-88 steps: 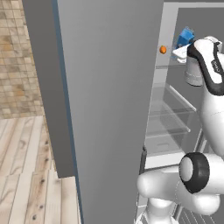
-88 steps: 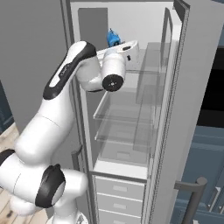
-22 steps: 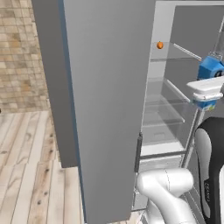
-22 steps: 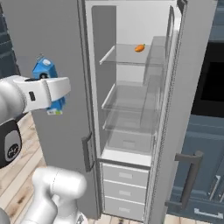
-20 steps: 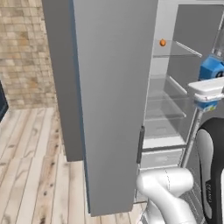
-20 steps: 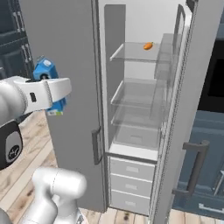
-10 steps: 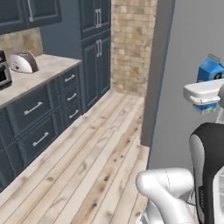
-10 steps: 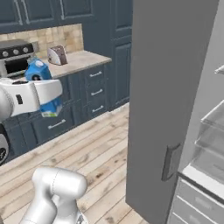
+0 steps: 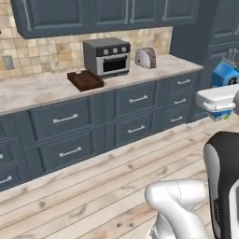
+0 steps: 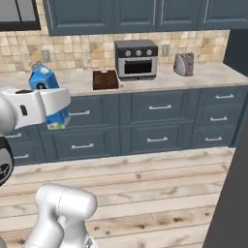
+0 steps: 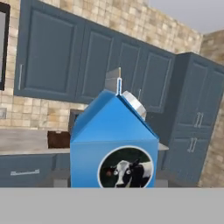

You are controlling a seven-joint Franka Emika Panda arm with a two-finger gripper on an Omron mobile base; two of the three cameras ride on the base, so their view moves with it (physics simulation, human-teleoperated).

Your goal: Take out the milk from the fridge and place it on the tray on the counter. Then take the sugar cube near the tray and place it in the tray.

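Observation:
My gripper (image 9: pixel 222 95) is shut on the milk (image 9: pixel 225 74), a blue gable-top carton held upright in the air at the right edge of the left base view. From the right base camera, the milk (image 10: pixel 41 77) and gripper (image 10: pixel 48 102) sit at the far left. Close up in the hand view, the milk (image 11: pixel 113 140) shows a cow picture on its front. The dark brown tray (image 9: pixel 85 80) lies on the beige counter (image 9: pixel 32 91), left of a toaster oven, and far from the carton. The tray (image 10: pixel 105 79) looks bare. I cannot make out the sugar cube. A grey fridge edge (image 10: pixel 233 193) stands at the lower right.
A grey toaster oven (image 9: pixel 107 56) and a silver toaster (image 9: pixel 146 57) stand on the counter right of the tray. Dark blue drawers (image 10: pixel 160 107) run below and wall cabinets above. Wooden floor (image 9: pixel 93 186) stretches between me and the counter.
The whole view has swung away from the fridge and now faces the counter with the tray. The milk stays held in the gripper at the same spot in the views.

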